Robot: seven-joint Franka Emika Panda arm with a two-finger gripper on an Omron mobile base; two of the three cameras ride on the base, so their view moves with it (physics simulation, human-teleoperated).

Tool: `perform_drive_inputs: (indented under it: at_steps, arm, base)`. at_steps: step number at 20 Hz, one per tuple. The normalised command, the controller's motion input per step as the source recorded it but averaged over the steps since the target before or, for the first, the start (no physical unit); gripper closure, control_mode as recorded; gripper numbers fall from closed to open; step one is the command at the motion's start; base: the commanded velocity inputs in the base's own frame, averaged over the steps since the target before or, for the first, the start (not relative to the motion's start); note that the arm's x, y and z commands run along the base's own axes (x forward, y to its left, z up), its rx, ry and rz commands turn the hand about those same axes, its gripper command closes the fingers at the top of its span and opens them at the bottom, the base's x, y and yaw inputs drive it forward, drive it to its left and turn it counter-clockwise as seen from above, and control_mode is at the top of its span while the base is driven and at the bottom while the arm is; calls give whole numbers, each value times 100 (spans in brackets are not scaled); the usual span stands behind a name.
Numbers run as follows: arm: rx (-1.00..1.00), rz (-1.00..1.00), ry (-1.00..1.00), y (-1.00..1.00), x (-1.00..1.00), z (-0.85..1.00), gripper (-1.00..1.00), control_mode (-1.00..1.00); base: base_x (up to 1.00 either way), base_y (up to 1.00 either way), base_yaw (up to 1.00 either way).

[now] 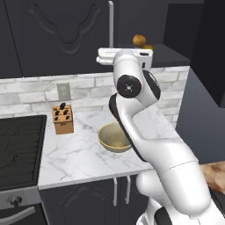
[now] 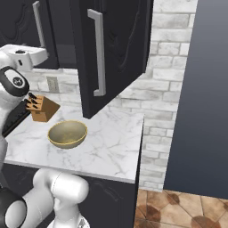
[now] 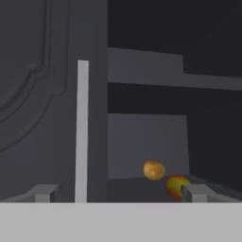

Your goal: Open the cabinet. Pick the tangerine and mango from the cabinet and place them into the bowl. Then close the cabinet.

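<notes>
Up at the cabinet (image 1: 57,35), the arm reaches level toward its open right side. Gripper (image 3: 118,191) jaws spread wide, empty, facing the closed door's handle-side edge.

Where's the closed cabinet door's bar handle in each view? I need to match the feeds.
Left base view: the bar handle runs down from the top edge, just left of centre.
Right base view: top left, left of the open door.
Hand view: left of centre, upright.
Shared landmark: the knife block stands on the counter in both base views.
</notes>
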Motion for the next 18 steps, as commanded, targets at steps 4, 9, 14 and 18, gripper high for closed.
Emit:
perform_drive_inputs:
  at_steps: [4, 9, 14, 18]
  arm:
    - [0, 3, 4, 33, 41, 0, -100, -100]
    - [0, 4, 5, 25, 58, 0, -100, -100]
    - [0, 0, 3, 3, 68, 0, -100, -100]
    - [0, 0, 1, 2, 79, -1, -100, -100]
  base:
    - [0, 0, 0]
    - [0, 0, 0]
    - [0, 0, 0]
    - [0, 0, 0]
